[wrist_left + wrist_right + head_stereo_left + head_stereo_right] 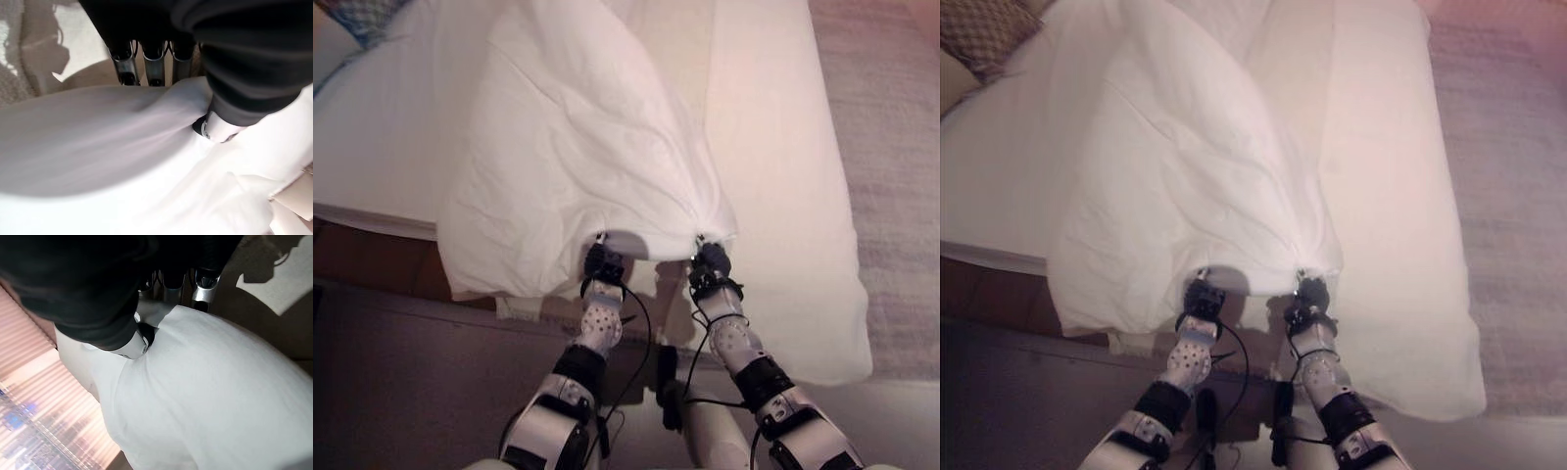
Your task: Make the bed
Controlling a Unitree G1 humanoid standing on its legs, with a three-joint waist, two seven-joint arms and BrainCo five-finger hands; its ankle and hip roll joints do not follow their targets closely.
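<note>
Left eye view: bunched, creased white duvet (578,147).

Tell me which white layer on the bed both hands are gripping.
The rumpled duvet, gathered at its near edge by the left hand and right hand. The flat sheet beneath lies smooth and ungripped.

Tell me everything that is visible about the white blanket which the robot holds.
The white blanket looks like soft, wrinkled cloth, folded or bunched. It lies along the bed, and its near edge is lifted off the mattress. The left robot hand and the right robot hand each pinch this edge; the cloth gathers into creases at both grips. A loose corner hangs down over the bed's side on the robot's left.
</note>
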